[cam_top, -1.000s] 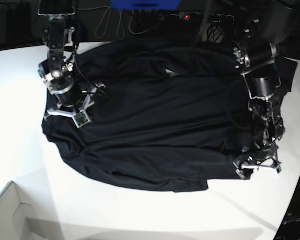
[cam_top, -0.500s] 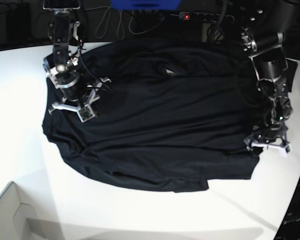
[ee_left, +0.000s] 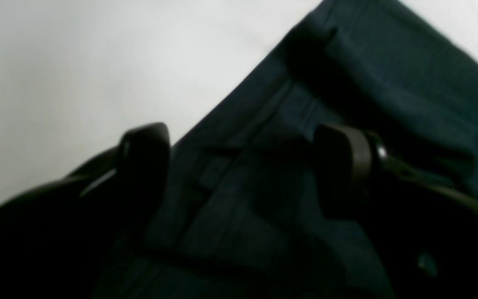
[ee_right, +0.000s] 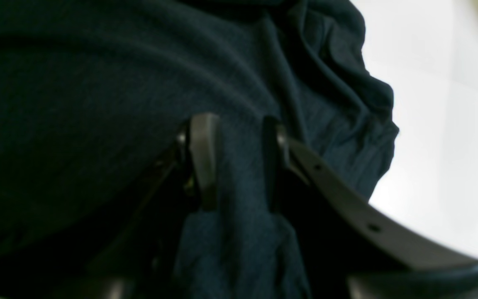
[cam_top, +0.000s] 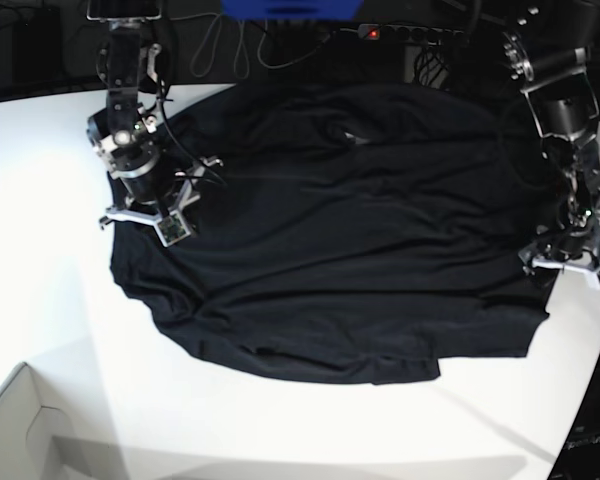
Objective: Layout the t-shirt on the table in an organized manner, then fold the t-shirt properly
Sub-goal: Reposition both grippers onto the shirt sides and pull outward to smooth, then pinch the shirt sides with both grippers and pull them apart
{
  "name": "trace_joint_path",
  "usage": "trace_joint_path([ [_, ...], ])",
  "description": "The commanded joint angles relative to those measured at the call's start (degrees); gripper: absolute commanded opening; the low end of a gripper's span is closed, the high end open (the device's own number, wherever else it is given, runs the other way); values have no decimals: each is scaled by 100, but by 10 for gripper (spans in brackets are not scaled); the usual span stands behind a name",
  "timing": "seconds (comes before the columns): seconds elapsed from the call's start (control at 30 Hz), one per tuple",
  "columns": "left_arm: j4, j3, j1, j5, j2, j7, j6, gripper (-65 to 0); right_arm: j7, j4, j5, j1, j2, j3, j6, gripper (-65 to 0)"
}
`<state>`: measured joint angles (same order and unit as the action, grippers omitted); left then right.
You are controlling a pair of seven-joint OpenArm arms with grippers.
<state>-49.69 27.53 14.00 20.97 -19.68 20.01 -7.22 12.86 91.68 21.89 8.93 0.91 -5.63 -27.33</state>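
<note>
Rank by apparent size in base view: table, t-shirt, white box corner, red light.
1. table
2. t-shirt
3. white box corner, cropped by the frame, so true size unknown
4. red light

Base cam sits high up, looks down at the whole table (cam_top: 40, 300), far edge at top, w/ both arms in view. Left wrist cam is very close & low, looks past the left gripper (ee_left: 243, 166) at the shirt (ee_left: 388, 83) edge by the table's right side. Right wrist cam, also very close, looks past the right gripper (ee_right: 235, 162) near the left edge. All 3 share the shirt.
</note>
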Motion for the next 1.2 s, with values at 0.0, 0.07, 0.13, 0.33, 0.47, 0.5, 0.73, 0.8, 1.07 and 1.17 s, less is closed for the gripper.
trace_joint_path([
  [0.0, -213, 12, 81, 26, -102, -80, 6, -129, -139, 111, -48, -71, 2, -4, 30, -465],
  [0.07, -380, 12, 55, 26, -102, -71, 6, -129, -139, 120, -48, -71, 2, -4, 30, -465],
  [0.13, -495, 12, 55, 26, -93, -71, 6, -129, -139, 120, -48, -71, 2, -4, 30, -465],
  [0.33, -758, 12, 81, 26, -85, -63, 15, -129, -139, 120, -48, -115, 2, 5, 30, -465],
  [0.47, -1119, 12, 81, 26, 21, -27, 15, -129, -139, 120, -48, -238, 10, 5, 30, -468],
  [0.5, -1180, 12, 81, 26, 74, -19, 15, -129, -130, 120, -48, -317, 19, 5, 30, -469],
  [0.73, -1207, -41, 73, -27, 425, -19, 15, -129, 599, -399, -57, -1337, 98, 5, 21, -472],
  [0.8, -1207, -41, 55, -36, 504, -19, 15, -129, 749, -733, -57, -1741, 107, 5, 4, -500],
  [1.07, -618, -41, 37, -36, 504, -54, 15, -129, 802, -2500, -48, -3447, 125, -4, -814, -650],
  [1.17, -468, -14, 37, -36, 496, -54, 6, -129, 758, -3291, -66, -4027, 98, -13, -814, -650],
])
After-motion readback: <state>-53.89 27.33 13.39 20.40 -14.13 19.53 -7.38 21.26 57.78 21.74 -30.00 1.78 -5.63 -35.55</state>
